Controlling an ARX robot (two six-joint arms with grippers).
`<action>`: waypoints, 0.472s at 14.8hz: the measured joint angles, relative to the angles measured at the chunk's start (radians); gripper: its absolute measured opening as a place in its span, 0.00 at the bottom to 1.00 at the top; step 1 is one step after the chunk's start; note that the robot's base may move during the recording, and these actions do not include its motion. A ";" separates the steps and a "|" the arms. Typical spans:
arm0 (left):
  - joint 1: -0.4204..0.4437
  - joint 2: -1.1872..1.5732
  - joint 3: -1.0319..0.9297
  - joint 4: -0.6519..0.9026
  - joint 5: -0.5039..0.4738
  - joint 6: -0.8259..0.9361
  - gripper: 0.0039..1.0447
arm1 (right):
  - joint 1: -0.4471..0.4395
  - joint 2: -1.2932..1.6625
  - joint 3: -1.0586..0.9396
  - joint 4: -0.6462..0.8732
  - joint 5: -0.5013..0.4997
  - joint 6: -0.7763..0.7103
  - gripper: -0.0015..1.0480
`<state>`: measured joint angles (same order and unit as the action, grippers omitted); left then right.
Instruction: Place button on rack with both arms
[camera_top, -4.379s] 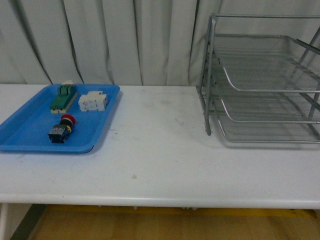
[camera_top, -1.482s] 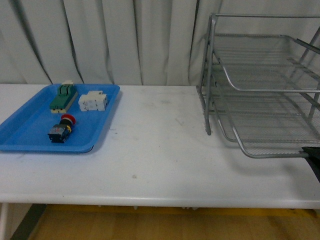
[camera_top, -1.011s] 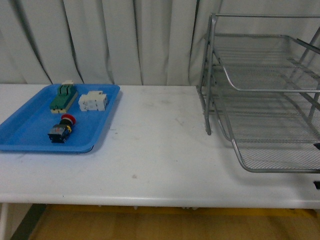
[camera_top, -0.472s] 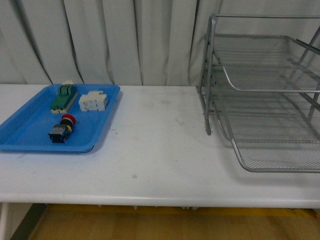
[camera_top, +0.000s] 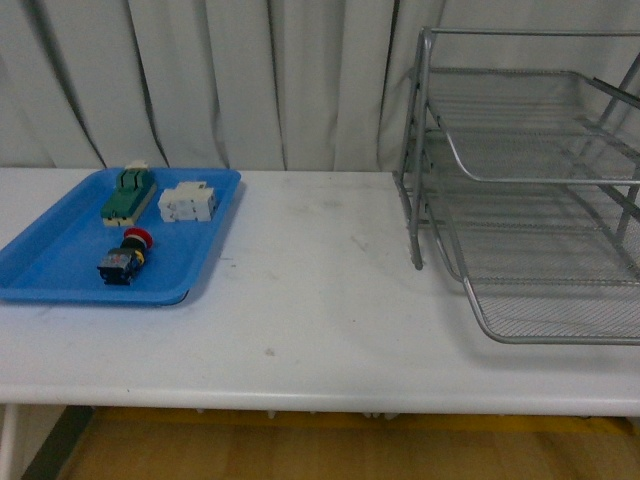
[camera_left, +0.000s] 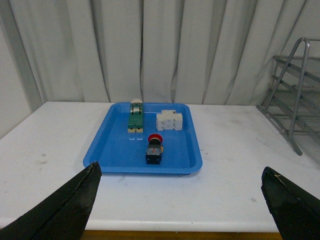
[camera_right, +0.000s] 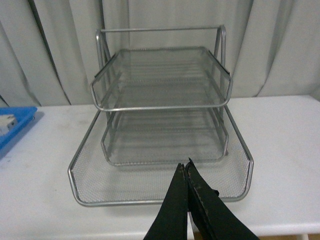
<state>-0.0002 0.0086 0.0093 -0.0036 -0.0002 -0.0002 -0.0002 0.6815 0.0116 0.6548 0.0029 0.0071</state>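
The button (camera_top: 124, 257) with its red cap and dark body lies in the blue tray (camera_top: 60, 280) at the left; the left wrist view shows the button (camera_left: 155, 149) too. The silver wire rack (camera_top: 520, 170) stands at the right, its lowest tray (camera_top: 560, 318) slid out toward me. My left gripper (camera_left: 182, 200) is open, well back from the button, with nothing between its fingers. My right gripper (camera_right: 186, 169) is shut and empty, just in front of the rack (camera_right: 160, 110) and its pulled-out tray (camera_right: 125, 187). Neither arm appears in the front view.
A green-and-cream block (camera_top: 127, 193) and a white blocky part (camera_top: 187, 202) sit at the back of the blue tray. A white curtain hangs behind the table (camera_top: 320, 320). The table's front edge runs close below the pulled-out tray.
The rack's lowest tray has been pulled out toward me. The right gripper, seen at the tray's front edge earlier, has left the front view. The button has not moved.
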 joint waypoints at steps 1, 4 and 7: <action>0.000 0.000 0.000 0.000 0.000 0.000 0.94 | 0.000 -0.056 0.000 -0.047 0.000 0.000 0.02; 0.000 0.000 0.000 0.000 0.000 0.000 0.94 | 0.000 -0.179 0.000 -0.161 0.000 0.000 0.02; 0.000 0.000 0.000 0.000 0.000 0.000 0.94 | 0.000 -0.283 0.000 -0.253 0.000 0.000 0.02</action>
<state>-0.0002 0.0086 0.0093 -0.0036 -0.0002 0.0002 -0.0002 0.3988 0.0113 0.4015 0.0029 0.0067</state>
